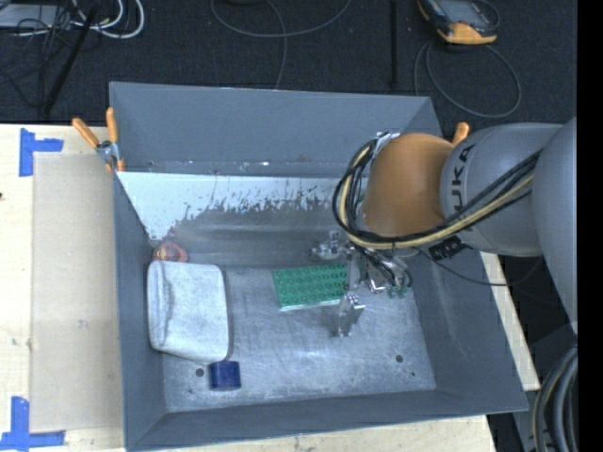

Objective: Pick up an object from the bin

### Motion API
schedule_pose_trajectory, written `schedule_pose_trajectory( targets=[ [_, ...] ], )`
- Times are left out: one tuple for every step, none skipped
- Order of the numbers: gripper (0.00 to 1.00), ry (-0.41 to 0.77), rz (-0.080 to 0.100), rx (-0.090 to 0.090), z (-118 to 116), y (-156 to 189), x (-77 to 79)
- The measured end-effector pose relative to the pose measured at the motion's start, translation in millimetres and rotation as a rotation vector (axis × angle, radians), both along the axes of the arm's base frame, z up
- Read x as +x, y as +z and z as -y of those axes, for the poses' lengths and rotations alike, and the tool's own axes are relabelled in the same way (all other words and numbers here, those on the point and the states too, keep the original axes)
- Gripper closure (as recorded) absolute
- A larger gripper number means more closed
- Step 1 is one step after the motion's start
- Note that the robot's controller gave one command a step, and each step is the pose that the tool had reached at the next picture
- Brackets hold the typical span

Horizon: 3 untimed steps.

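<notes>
The gripper (pixel 346 320) hangs low over the floor of the bin (pixel 283 139), right of the middle, at the right edge of a green grid (pixel 309 287) (a perforated sheet lying flat). How wide its grip stands, or whether it has hold of anything, I cannot tell. A white cloth (pixel 188 311) lies folded at the left, with a blue block (pixel 224 375) just below it and a pinkish thing (pixel 171 250) just above.

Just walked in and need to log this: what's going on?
The arm reaches in from the right, its gripper low at the right edge of a flat green dotted plate in the middle of the bin. I can't see anything held. A folded grey cloth and a small blue block lie untouched at the left.
</notes>
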State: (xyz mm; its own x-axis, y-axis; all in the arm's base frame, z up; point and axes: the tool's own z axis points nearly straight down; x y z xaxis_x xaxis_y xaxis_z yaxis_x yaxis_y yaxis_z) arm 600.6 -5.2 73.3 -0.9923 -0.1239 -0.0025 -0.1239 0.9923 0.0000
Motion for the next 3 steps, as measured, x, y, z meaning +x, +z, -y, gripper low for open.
schedule_pose_trajectory(
  targets=[
    [1.0, -0.005, 0.009, 0.0, 2, 5, 3.1],
    [1.0, -0.045, 0.007, 0.001, -8, 99, 19.9],
    [1.0, -0.051, 0.008, 0.0, -7, 237, 14.3]
  ],
)
